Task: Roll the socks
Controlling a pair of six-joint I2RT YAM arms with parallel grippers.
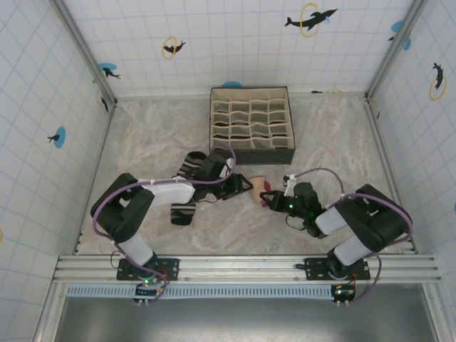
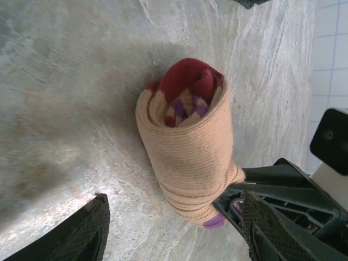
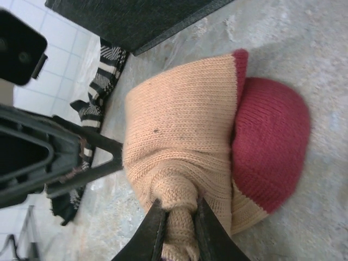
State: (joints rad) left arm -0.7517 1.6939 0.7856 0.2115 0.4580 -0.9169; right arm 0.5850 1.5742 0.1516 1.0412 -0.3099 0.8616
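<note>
peach sock (image 1: pixel 258 187): rolled into a fat bundle on the table (image 1: pixel 335 135), near centre, 6 o'clock from the box (image 1: pixel 253 125). Red toe bulges out one end, striped cuff coiled in the core.
black sock (image 1: pixel 191 165): flat and unrolled, 9 o'clock of the peach sock, partly under the left arm (image 1: pixel 164 192).
left gripper (image 2: pixel 174 217): in from 9 o'clock, fingers spread wide either side of the bundle's end. No squeeze visible.
right gripper (image 3: pixel 179 228): in from 4 o'clock, fingers pressed onto a nub of peach knit at the bundle's end, pinching it.
handling: light, soft, springy knit. Not fragile and not slick. It should catch on the pads and drag on the table. I'd expect the bundle to loosen if nothing pins it.
hold point: across the bundle's fat middle, squeezing all layers. The nub pinch grabs only the outer layer, so a pull there likely unwinds it.
black sock hold: probably toe or cuff edge, pinched flat against the table.
progress: looks like one sock bundled and one to go.
risk: the bundle rolling or opening when let go.
</note>
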